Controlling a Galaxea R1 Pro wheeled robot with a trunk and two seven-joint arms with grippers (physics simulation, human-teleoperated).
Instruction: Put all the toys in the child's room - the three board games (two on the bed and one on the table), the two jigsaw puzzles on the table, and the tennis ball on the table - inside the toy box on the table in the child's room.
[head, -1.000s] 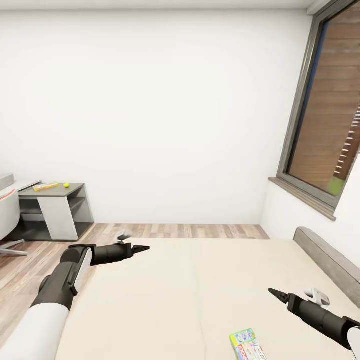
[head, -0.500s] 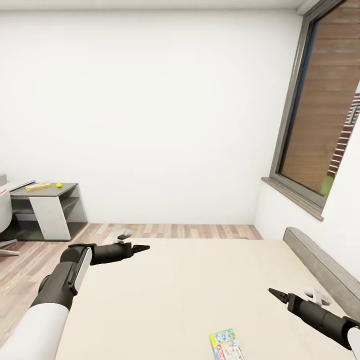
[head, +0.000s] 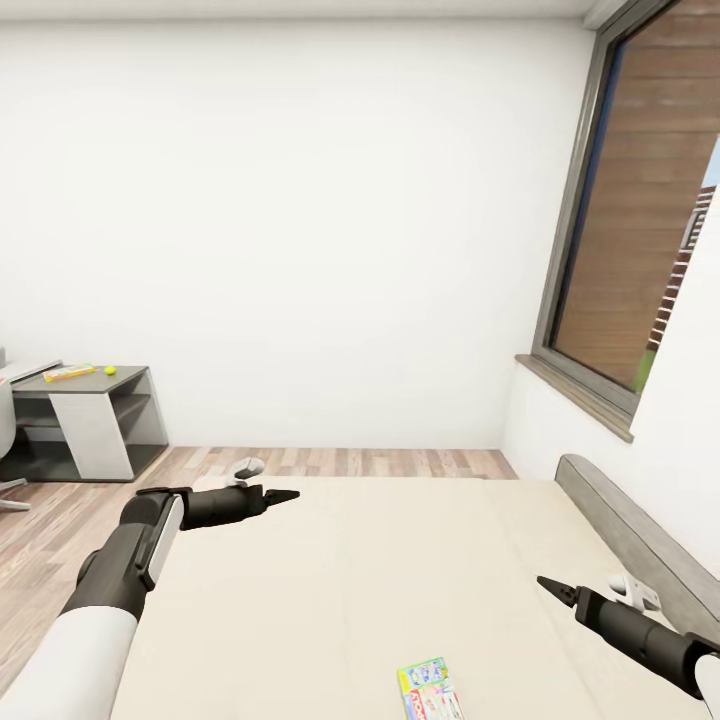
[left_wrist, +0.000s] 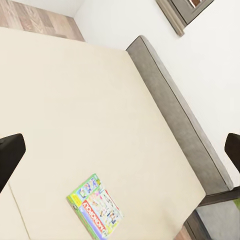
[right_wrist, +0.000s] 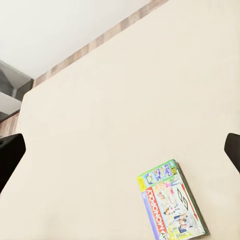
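Head view: robot faces the bed (head: 360, 560), cream mattress w/ a seam down the middle, grey headboard (head: 625, 530) along its 3 o'clock side. One board game (head: 430, 690) lies flat on the mattress at approx 6 o'clock of the view, cut by the frame edge; green border, bright printed squares. It sits between the two arms, nearer the right one, touching neither.

Left tool (head: 285, 496) hangs over the bed's 9 o'clock edge, pointing toward 3 o'clock; tips look pressed together to a point in the head view, yet the left wrist view shows the dark fingertips (left_wrist: 10, 155) at opposite sides of the frame, so it is spread, holding nothing. Right tool (head: 552, 586) hovers over the mattress at approx 4 o'clock, pointing toward 10 o'clock, well apart from the game; right wrist view shows its fingertips (right_wrist: 9, 157) wide apart too, empty.

Left wrist view: board game (left_wrist: 95, 206) flat on the mattress, headboard (left_wrist: 180, 120) beyond it. Right wrist view: same game (right_wrist: 171, 206), "MONOPOLY" readable on a red band.

Far at 9 o'clock: dark-grey-topped side unit (head: 95, 415) against the white wall, w/ a small yellow-green ball (head: 110, 370) and a flat yellow item (head: 68, 373) on top; too small to id further. Wood-plank floor (head: 330, 462) between bed and wall. Tall grey-framed window (head: 640, 200) at 2 o'clock.
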